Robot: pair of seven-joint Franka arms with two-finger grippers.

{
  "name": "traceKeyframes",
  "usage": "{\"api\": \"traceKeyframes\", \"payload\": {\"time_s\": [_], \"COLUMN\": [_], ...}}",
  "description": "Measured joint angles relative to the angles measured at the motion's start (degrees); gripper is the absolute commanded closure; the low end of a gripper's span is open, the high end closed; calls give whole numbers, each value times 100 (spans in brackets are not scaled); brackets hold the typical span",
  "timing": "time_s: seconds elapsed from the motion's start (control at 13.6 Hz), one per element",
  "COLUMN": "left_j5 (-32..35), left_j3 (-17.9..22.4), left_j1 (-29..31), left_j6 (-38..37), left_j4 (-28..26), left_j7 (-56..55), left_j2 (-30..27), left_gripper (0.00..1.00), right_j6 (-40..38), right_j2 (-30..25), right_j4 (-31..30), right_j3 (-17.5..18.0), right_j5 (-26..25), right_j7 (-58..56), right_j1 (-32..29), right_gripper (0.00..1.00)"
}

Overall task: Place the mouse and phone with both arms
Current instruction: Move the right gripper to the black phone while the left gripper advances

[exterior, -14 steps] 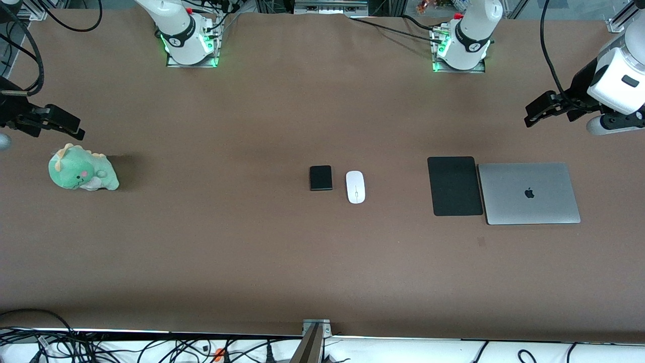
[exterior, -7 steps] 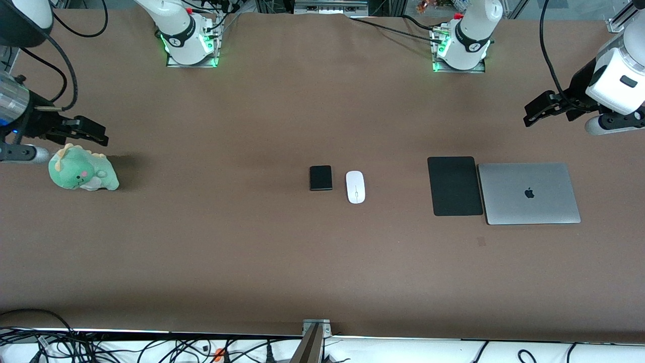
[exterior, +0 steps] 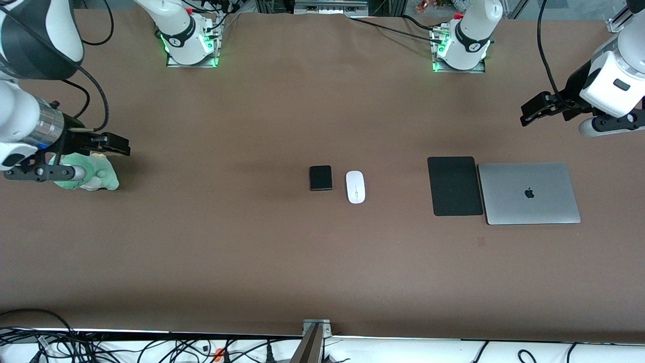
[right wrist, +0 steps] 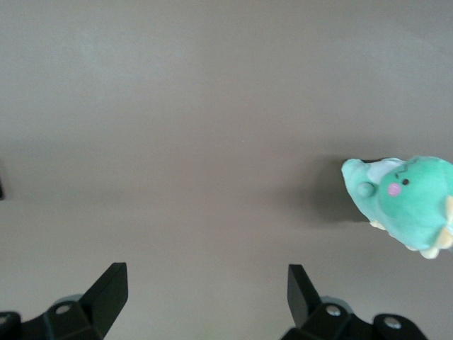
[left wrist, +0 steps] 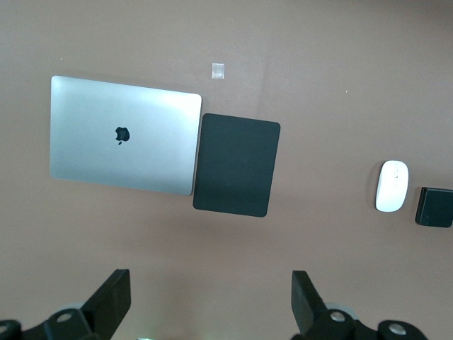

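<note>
- The right arm's black two-finger gripper (exterior: 118,146) has swung in from the table's edge and now hangs over the green plush dinosaur toy (exterior: 95,176), its fingers (right wrist: 106,287) spread apart and holding nothing.
- The left arm's black gripper (exterior: 531,112) has barely shifted; it hovers above bare table, fingers (left wrist: 113,297) spread and holding nothing.
- The small white oval mouse (exterior: 355,186) and small black rounded phone (exterior: 321,177) lie side by side mid-table, untouched.
- The flat black mouse pad (exterior: 455,185) lies against the closed silver laptop (exterior: 529,193) toward the left arm's end.

Brown table (exterior: 252,262), phone (exterior: 321,178), mouse (exterior: 355,187), mouse pad (exterior: 455,186), laptop (exterior: 528,193), plush dinosaur (exterior: 98,177)
</note>
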Motion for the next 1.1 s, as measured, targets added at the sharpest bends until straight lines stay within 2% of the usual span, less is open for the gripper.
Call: {"api": "traceKeyframes", "payload": {"time_s": [0.73, 1.1], "left_j5": [-10, -11], "left_j3": [-54, -306], "left_j1": [-6, -30], "left_j6": [1, 128], "left_j4": [-2, -7], "left_j7": [-120, -257], "left_j2": [266, 662], "left_gripper": [0, 0], "right_j6": [1117, 1713], "right_j2": [811, 1200], "right_j4": [-5, -5], "right_j3": [28, 38], "right_j5": [35, 36], "right_j7": [1831, 2735], "right_j1": [1218, 1953], "right_gripper": [0, 0]}}
